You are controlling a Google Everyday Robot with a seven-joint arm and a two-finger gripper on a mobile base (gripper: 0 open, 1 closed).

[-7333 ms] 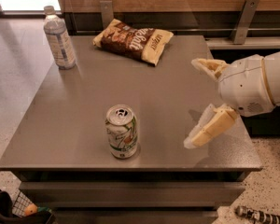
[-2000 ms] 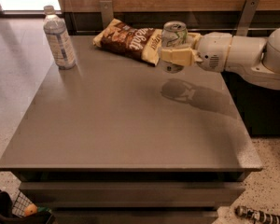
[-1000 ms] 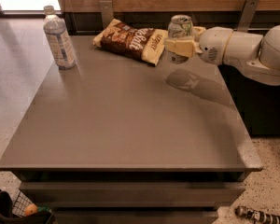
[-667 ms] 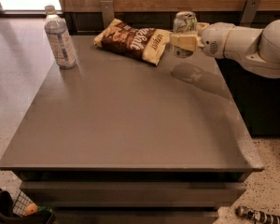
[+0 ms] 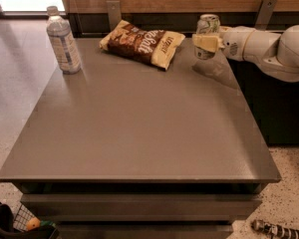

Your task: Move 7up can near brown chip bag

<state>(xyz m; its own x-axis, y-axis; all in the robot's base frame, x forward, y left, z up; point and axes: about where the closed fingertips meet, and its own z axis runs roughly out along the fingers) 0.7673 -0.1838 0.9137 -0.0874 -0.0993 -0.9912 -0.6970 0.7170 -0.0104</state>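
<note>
Can: small, white and green, silver top; upright, clasped in the hand at the far right edge of the worktop.
Chip bag: dark brown, cream ends; lying flat, near the hand's left.

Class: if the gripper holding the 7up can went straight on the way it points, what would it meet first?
The gripper, shut on the 7up can at the far right, points left. It would probably meet the brown chip bag first, at its cream end, though it may pass above; height is unclear.
</note>
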